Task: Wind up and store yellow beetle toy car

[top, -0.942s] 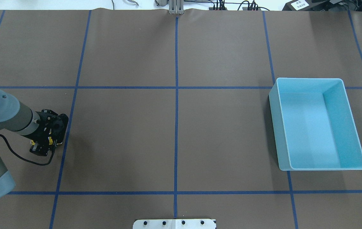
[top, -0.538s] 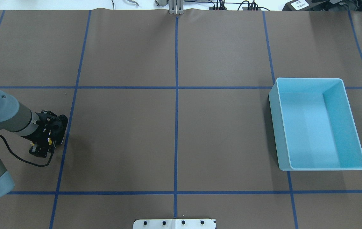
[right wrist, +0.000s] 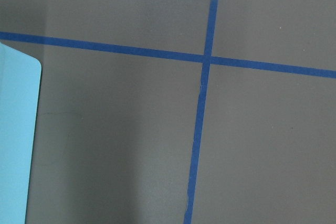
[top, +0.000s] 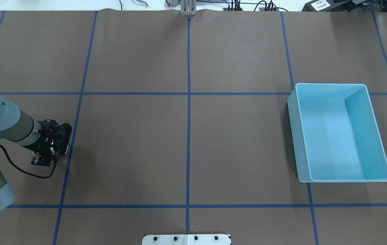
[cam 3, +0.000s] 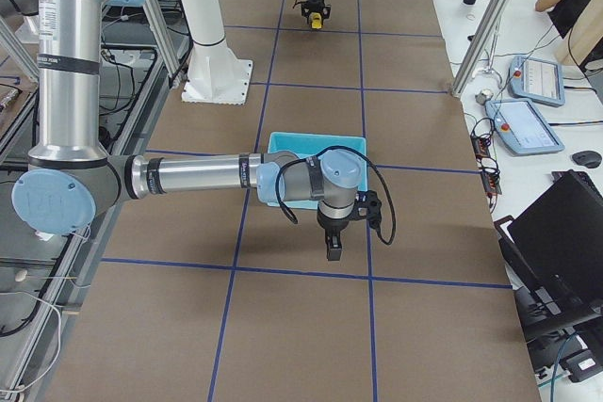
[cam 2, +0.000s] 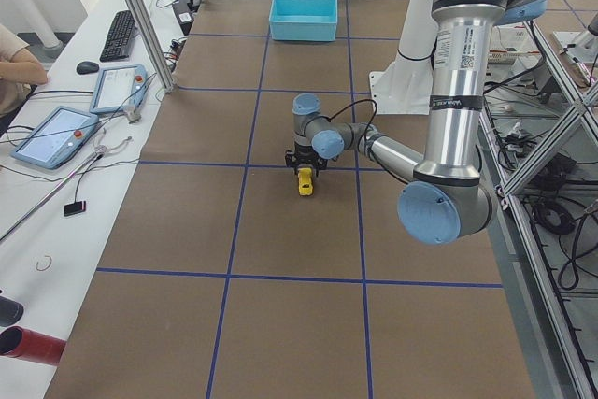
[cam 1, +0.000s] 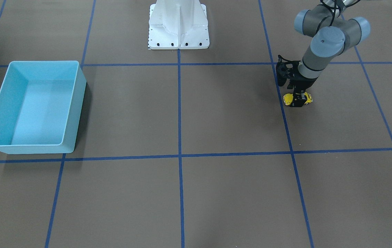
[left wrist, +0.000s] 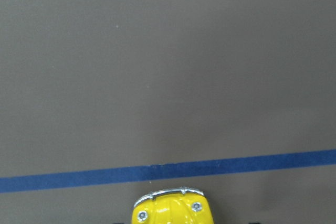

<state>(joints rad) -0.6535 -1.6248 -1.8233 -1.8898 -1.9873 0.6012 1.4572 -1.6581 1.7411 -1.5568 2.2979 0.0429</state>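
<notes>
The yellow beetle toy car [cam 1: 297, 99] sits low on the brown table mat between the fingers of my left gripper [cam 1: 298, 100], which is closing on it. The car's front with its silvery bumper shows at the bottom of the left wrist view [left wrist: 170, 211], just behind a blue tape line. It also shows in the exterior left view [cam 2: 305, 181] and far off in the exterior right view [cam 3: 317, 20]. In the overhead view the left gripper [top: 47, 153] hides the car. My right gripper [cam 3: 333, 249] hangs over the mat beside the light blue bin; I cannot tell whether it is open.
The light blue bin [top: 292, 136] stands empty on the robot's right side, also seen in the front view [cam 1: 77, 110] and at the right wrist view's left edge [right wrist: 16, 129]. Blue tape lines grid the mat. The white robot base [cam 1: 178, 31] stands at the table's near edge.
My left gripper with the car has hardly moved in the overhead view, still by the blue line. The bin has not moved.
</notes>
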